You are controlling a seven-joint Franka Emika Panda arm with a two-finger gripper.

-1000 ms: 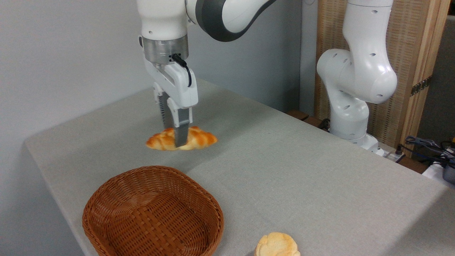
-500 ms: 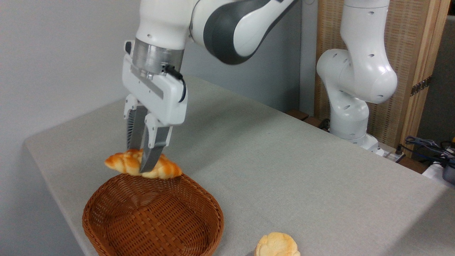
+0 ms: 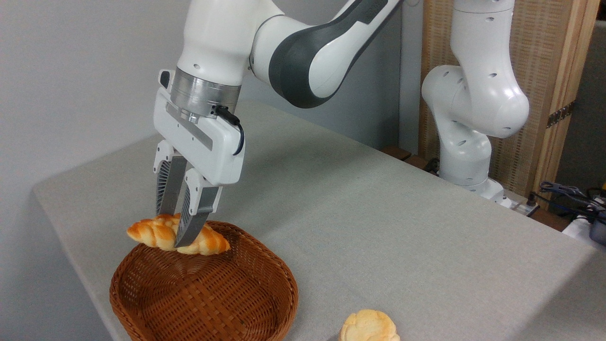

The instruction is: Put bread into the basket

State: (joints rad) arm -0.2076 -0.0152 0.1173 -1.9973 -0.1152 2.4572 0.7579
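Observation:
The braided golden-orange bread hangs in the air, level, over the far left part of the brown wicker basket. My gripper is part open around the loaf's middle, its two grey fingers pointing down on either side of it. The loaf's left end reaches past the basket's rim. The basket stands at the table's near left corner and holds nothing inside.
A small pale yellow round bun lies on the grey tablecloth at the bottom edge, right of the basket. The arm's white base stands at the table's far right. The table's left edge runs close to the basket.
The gripper has carried the bread from mid-table toward the camera and to the left, keeping it at about the same height until it is over the basket. The grip has widened a little.

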